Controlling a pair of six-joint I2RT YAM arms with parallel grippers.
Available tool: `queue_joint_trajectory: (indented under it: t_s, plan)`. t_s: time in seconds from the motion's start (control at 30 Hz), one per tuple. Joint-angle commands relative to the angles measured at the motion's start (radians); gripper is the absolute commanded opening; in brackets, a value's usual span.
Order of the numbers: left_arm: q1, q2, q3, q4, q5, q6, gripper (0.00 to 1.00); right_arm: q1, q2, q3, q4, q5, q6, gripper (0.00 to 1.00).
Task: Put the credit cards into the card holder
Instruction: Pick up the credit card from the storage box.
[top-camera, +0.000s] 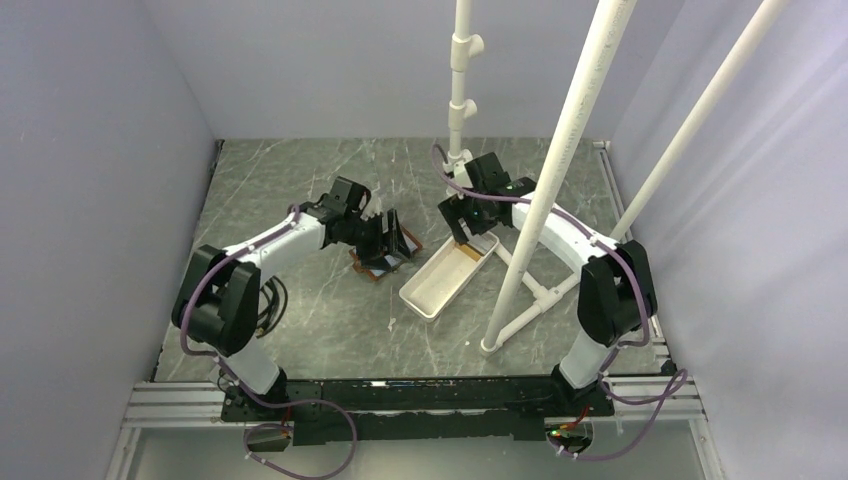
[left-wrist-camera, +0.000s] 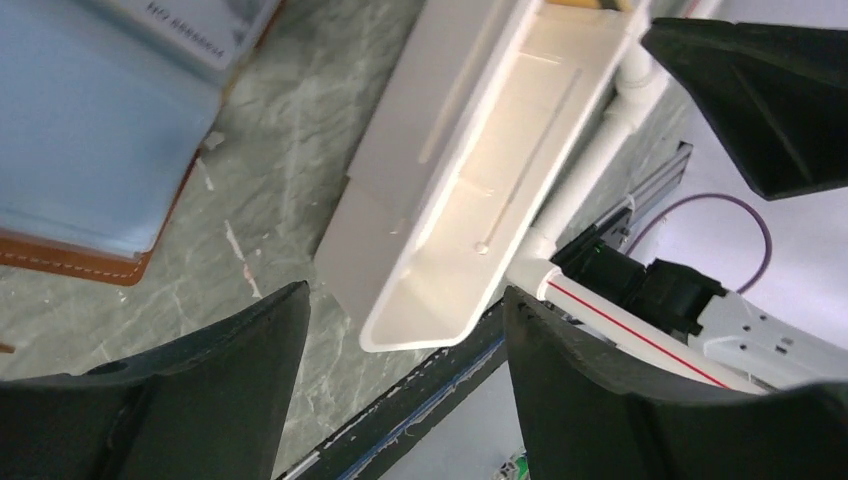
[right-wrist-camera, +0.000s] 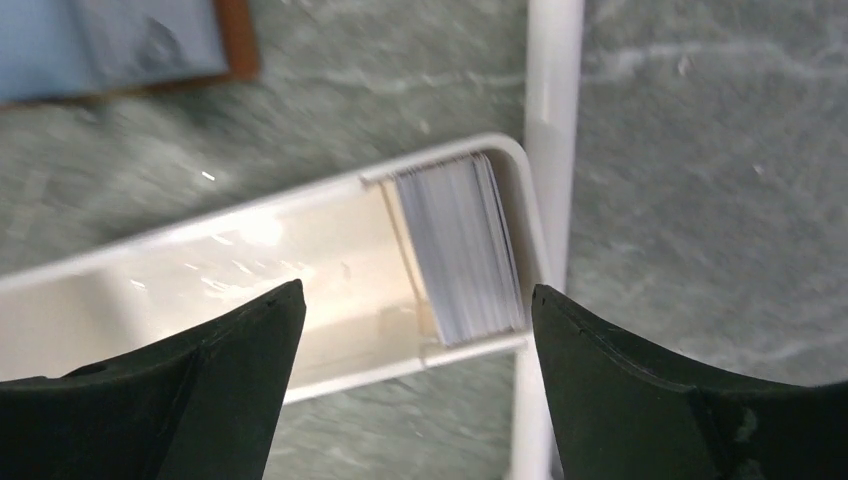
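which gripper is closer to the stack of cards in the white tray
Right. The right gripper hangs just above the stack of cards at the far end of the white tray; the left gripper is off to the side, over the card holder.

Table (top-camera: 300, 180): grey-green marbled top with pale veins.

Card holder (top-camera: 378, 267): brown leather, pale stitched edge. Lies flat and open, left of centre.

Tray (top-camera: 440, 290): long, white, set diagonally just right of the card holder, with a strip of bare table between them.

Pipe frame (top-camera: 535, 295): white, foot resting on the table, running close along the tray's right side. Cannot tell whether they touch.
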Motion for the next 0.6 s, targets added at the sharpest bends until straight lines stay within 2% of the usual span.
queue_joint_trajectory:
  t_s: [0.0, 0.13, 0.4, 0.57]
  plan:
    - [-0.013, 0.014, -0.029, 0.051, -0.082, -0.074, 0.77, 0.011, -0.003, -0.027, -0.031, 0.163, -0.158, 0.86]
    - [-0.057, 0.095, -0.005, 0.044, -0.091, -0.062, 0.76, 0.015, 0.045, -0.038, -0.014, 0.282, -0.171, 0.86]
    - [-0.139, 0.142, 0.030, 0.053, -0.134, -0.044, 0.75, 0.032, 0.107, -0.032, 0.003, 0.258, -0.177, 0.86]
    - [-0.153, 0.148, 0.048, 0.019, -0.192, -0.021, 0.72, 0.047, 0.121, -0.034, 0.044, 0.350, -0.157, 0.84]
